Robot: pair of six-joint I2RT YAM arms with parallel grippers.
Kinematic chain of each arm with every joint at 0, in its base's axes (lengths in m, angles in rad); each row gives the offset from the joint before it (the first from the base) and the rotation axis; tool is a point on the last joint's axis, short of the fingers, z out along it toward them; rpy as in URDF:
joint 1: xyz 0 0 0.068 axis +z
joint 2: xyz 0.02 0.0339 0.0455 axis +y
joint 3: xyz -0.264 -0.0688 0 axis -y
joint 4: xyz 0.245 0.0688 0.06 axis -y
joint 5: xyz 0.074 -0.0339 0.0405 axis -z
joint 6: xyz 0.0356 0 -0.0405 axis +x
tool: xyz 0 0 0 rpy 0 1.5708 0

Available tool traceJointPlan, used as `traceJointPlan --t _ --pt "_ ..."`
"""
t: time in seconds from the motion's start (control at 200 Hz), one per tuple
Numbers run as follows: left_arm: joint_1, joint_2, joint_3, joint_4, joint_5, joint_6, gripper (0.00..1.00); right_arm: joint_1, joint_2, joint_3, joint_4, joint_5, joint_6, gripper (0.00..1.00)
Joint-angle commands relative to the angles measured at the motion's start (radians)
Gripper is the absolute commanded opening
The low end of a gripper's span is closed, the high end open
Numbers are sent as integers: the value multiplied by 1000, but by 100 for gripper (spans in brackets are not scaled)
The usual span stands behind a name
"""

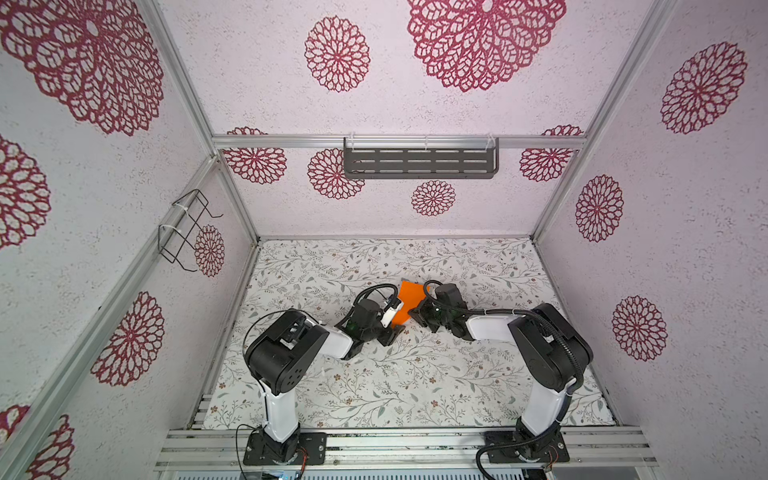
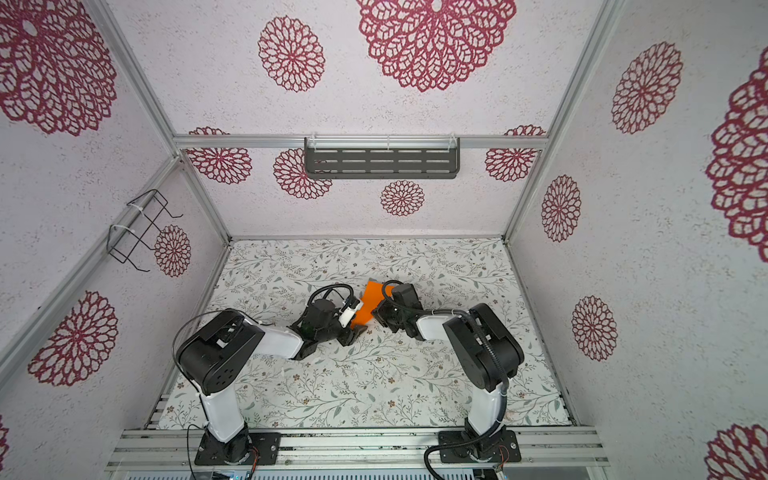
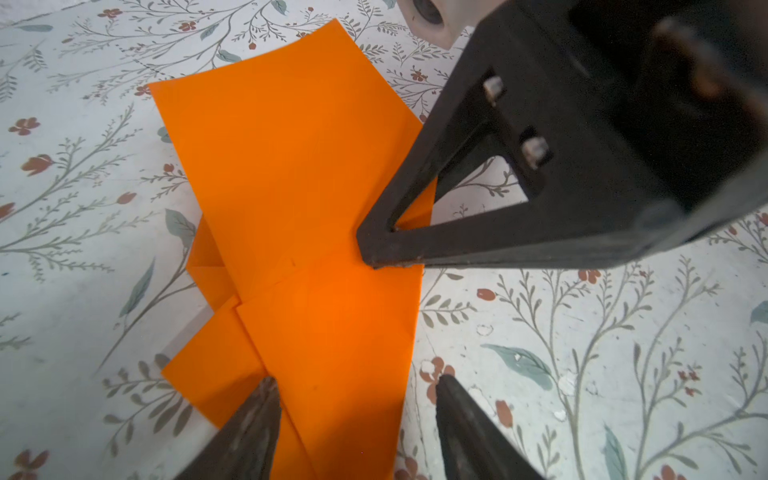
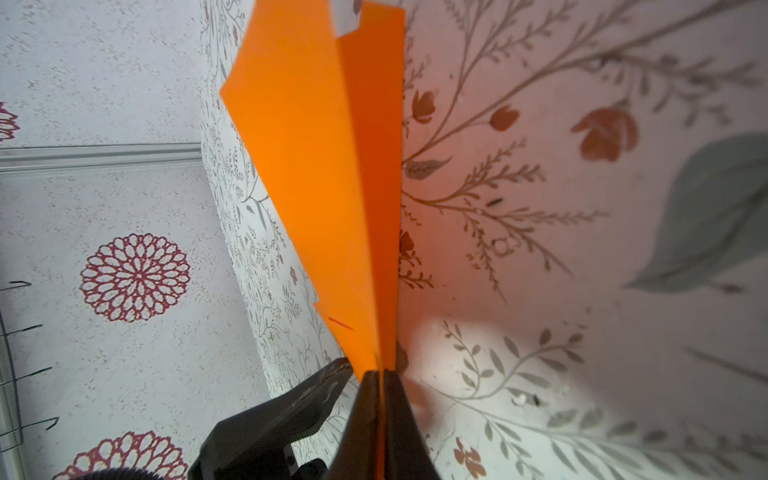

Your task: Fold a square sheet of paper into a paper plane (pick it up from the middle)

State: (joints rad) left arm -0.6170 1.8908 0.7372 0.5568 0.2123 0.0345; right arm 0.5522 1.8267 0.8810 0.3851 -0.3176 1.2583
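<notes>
The square sheet of paper (image 1: 409, 300) (image 2: 371, 305) is bright orange and folded into layered flaps with a centre crease, lying mid-mat between both arms. My right gripper (image 4: 379, 374) is shut on one end of its crease, and the two wings (image 4: 316, 166) splay away from the jaws. In the left wrist view that gripper's black finger (image 3: 376, 249) presses on the paper (image 3: 299, 174). My left gripper (image 3: 354, 381) is open, one finger over the paper and the other over the mat, straddling the paper's edge. Both top views show the grippers (image 1: 392, 332) (image 1: 417, 312) close together at the paper.
The floral mat (image 1: 415, 395) covers the floor of the walled booth. A grey slotted shelf (image 1: 419, 162) hangs on the back wall and a black wire rack (image 1: 187, 232) on the left wall. An aluminium rail (image 1: 395, 446) carries both arm bases at the front.
</notes>
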Motion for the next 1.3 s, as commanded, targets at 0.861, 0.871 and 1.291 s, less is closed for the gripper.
traceJointPlan --t 0.861,0.871,1.291 --pt "6 23 -20 137 27 45 49 -4 54 87 -20 -98 -23 10" --pt "7 24 -20 138 27 44 49 -4 53 87 -18 -99 -22 10" --pt "21 64 4 131 47 45 42 -6 53 72 18 -132 26 12"
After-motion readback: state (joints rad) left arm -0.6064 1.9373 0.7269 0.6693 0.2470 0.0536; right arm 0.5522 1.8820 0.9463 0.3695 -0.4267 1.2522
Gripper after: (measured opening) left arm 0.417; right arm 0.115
